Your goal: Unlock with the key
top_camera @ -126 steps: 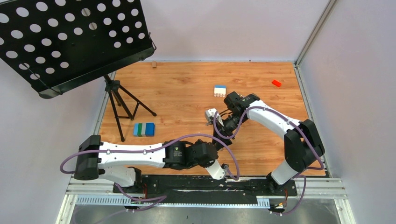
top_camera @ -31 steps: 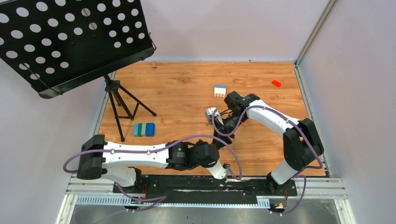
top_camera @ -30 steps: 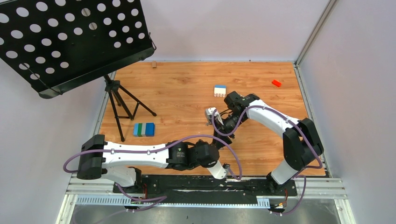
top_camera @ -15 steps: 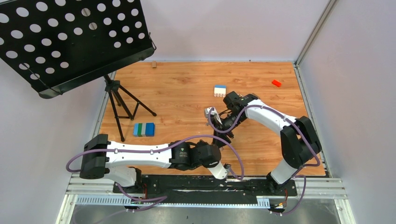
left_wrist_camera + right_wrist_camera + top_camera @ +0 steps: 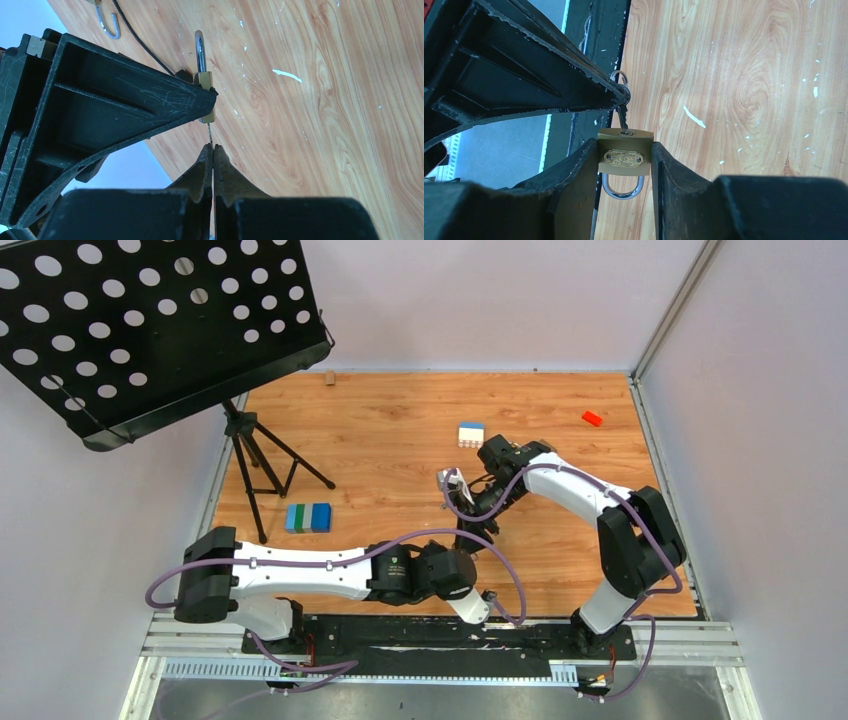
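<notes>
Key (image 5: 622, 119) is entering padlock (image 5: 625, 156); turning next
Left pincer (image 5: 212, 148) is pinching it; padlock clamped between right pincer (image 5: 625, 145) tips.

I see a black perforated music stand (image 5: 150, 330) far left, blue-green blocks (image 5: 308, 517) by its tripod (image 5: 262, 455), a white-and-blue block (image 5: 471, 434) centre, a red block (image 5: 592, 418) far right.

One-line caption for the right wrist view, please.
Right gripper clamps a small brass padlock while the left gripper holds a thin grey metal key in its keyhole.
</notes>
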Controlling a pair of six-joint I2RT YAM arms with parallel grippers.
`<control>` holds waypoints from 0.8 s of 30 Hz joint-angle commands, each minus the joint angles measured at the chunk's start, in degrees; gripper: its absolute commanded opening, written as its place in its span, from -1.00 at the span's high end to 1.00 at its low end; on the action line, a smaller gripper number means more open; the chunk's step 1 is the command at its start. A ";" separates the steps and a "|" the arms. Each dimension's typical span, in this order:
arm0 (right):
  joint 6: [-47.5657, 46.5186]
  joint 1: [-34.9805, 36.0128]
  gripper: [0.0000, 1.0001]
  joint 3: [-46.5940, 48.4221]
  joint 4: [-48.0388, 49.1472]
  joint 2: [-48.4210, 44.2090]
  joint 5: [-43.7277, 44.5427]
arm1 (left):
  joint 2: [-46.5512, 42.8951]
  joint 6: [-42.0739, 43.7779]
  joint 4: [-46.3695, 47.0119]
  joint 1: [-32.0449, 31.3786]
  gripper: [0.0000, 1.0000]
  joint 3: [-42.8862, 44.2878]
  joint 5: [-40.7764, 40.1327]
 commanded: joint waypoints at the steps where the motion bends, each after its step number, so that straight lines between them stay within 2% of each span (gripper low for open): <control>1: -2.38 -0.08 1.00 0.74 2.63 -2.74 -5.13 | -1.64 -1.06 4.65 -0.96 1.00 0.44 2.47; 9: -9.94 -0.04 1.00 -2.89 2.05 -7.01 -6.52 | -5.37 -0.18 9.51 -0.89 1.00 -3.45 4.71; 15: -15.01 -0.01 1.00 -2.74 -1.22 -7.19 -8.22 | -4.96 0.13 10.91 -0.89 1.00 -3.61 5.37; 24: -18.72 0.19 1.00 -3.35 -3.23 -7.79 -9.35 | -5.22 1.79 13.56 -0.89 1.00 -5.11 6.02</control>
